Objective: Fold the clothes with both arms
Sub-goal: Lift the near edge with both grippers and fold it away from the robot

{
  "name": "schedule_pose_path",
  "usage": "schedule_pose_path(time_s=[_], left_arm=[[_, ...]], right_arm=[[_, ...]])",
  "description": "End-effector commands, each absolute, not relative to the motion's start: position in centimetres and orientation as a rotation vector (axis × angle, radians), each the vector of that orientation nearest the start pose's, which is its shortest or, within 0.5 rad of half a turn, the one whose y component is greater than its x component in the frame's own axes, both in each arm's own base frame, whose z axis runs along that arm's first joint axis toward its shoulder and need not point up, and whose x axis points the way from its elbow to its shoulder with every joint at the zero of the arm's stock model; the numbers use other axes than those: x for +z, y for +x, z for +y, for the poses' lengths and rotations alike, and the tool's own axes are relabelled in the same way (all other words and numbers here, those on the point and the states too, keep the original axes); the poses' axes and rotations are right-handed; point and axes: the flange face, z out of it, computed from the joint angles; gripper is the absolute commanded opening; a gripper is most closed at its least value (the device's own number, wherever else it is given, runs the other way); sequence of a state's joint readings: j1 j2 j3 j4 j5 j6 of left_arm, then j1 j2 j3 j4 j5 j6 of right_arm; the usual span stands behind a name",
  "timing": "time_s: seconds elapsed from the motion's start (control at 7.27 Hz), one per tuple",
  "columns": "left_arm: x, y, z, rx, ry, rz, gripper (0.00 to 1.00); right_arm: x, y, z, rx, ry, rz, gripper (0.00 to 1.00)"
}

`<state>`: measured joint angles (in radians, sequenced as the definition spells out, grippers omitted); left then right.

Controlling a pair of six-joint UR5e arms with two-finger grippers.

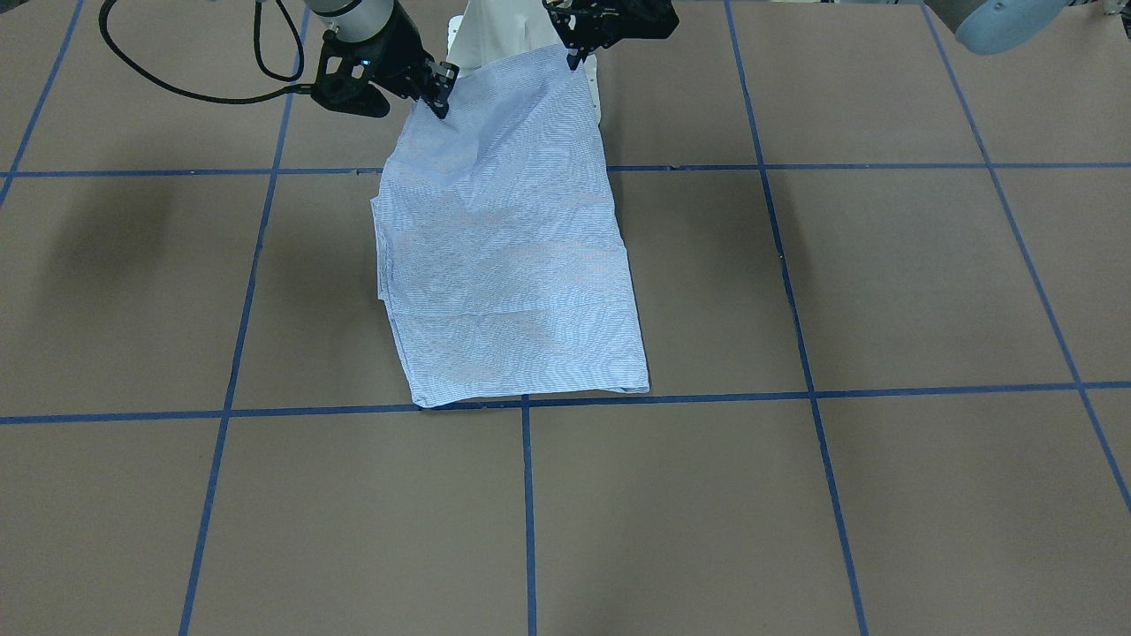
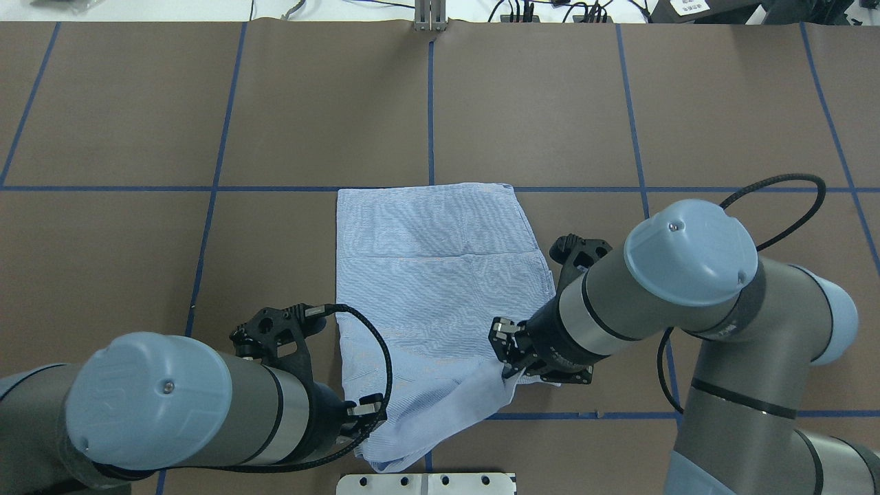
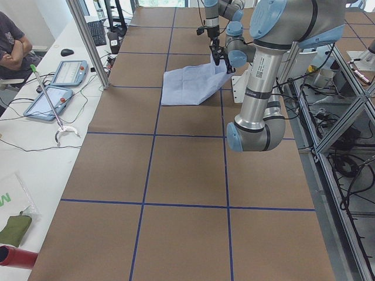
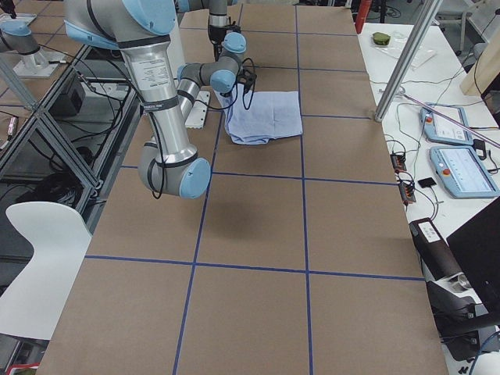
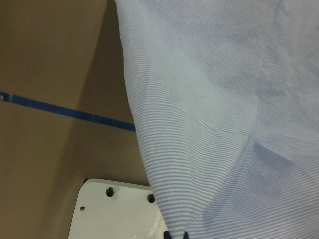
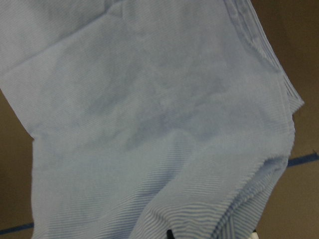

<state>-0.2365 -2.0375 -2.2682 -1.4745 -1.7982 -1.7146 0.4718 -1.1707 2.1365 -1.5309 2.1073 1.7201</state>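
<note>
The right gripper [image 1: 440, 102] was clamped on one corner of the shirt [image 1: 508, 265] at its robot-side edge, and the left gripper [image 1: 575, 58] pinched the other corner. In the front view that edge was lifted while the rest lay flat on the brown table [image 1: 795, 495]. From overhead, the folded shirt sat at mid-table with its far edge along a blue tape line [image 2: 206, 188]. The raised end sagged between the grippers, just above the white base plate [image 2: 426, 482]. Both wrist views were filled with striped cloth draping down onto the table.
</note>
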Motion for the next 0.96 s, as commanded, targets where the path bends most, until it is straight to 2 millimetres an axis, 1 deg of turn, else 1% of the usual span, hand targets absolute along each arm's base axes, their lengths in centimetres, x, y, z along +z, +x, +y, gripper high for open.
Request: schedule_pose_path(time_s=[0.0,0.14,0.28,0.41,0.55,0.69,0.83], left_arm=[[14.2,41.9,-26.4,-0.227,-0.095,1.082,0.00],[14.1,41.1,-29.2,-0.237,-0.052,1.087,0.00],[14.8,42.4,-32.3,-0.272,-0.029,1.090,0.00],[16.0,43.9,-34.6,-0.287,-0.021,1.105,0.00],[17.4,45.3,-36.6,-0.302,-0.007,1.116,0.00],[18.6,46.0,-38.2,-0.316,0.004,1.117,0.00],[19.1,45.8,-39.2,-0.311,0.024,1.106,0.00]], right_arm=[[18.1,-40.0,-36.3,0.326,-0.232,-1.076,0.00],[17.6,-40.7,-39.3,0.343,-0.201,-1.069,0.00],[17.7,-41.6,-41.7,0.352,-0.184,-1.051,0.00],[18.5,-41.9,-43.2,0.327,-0.151,-1.034,0.00],[18.9,-42.6,-44.7,0.306,-0.129,-1.019,0.00],[18.7,-44.2,-46.4,0.306,-0.128,-0.999,0.00],[19.2,-46.0,-47.9,0.295,-0.131,-0.971,0.00]])
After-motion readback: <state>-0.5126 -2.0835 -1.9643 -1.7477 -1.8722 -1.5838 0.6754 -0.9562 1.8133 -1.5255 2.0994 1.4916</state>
